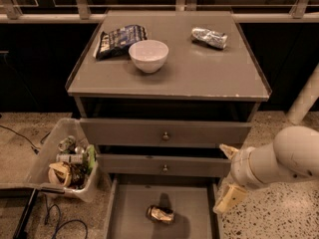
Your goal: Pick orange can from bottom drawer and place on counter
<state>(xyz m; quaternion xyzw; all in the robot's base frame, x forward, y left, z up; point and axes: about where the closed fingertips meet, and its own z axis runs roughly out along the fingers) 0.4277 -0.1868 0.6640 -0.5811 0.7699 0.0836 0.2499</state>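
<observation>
The orange can (160,214) is seen lying on its side near the middle of the floor of the bottom drawer (130,203), which is pulled open; the gripper (228,174) is held just beside the drawer's right edge, apart from the can, its fingers (227,199) spread wide with nothing between them. On the surface (199,71) a white bowl (148,55) is set left of centre; a dark bag (118,40) lies toward the back-left corner and a silver can (209,37) toward the back-right corner.
</observation>
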